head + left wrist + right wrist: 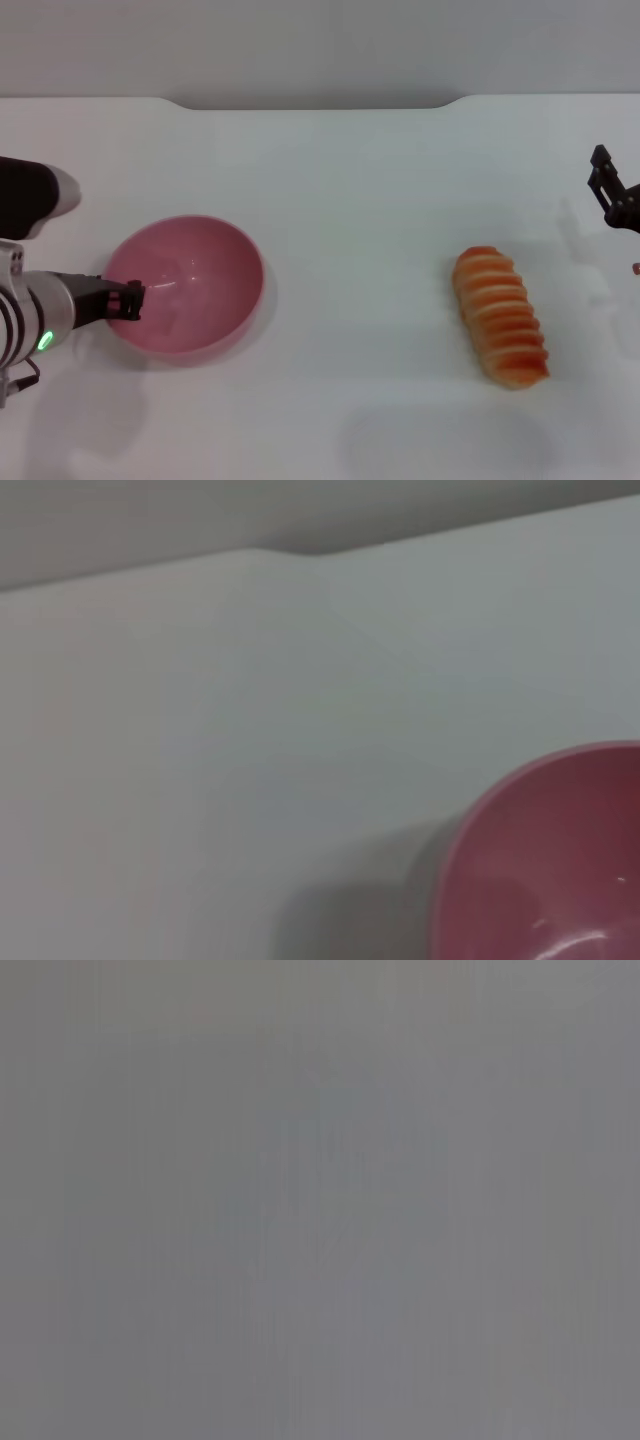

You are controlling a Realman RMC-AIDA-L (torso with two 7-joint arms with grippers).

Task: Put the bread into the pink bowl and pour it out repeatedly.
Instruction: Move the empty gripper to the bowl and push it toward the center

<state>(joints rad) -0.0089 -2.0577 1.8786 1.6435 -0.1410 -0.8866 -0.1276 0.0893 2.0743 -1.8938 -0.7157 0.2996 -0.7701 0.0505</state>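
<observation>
Left gripper point(128, 299) is at the bowl point(190, 280) rim, closing on its near-left edge, bowl sitting upright and empty. The bread point(500, 316) lies on the table point(350, 180) well to the right, untouched. Right gripper point(612, 192) hovers beyond it, fingers I can't tell; loading seems next, needing a descent onto the loaf.

A bare test bench: a plain white table point(330, 160) against a blank grey wall point(320, 45) behind it.

No readable text, label, brand, number or sign appears on anything in the head or wrist views.
</observation>
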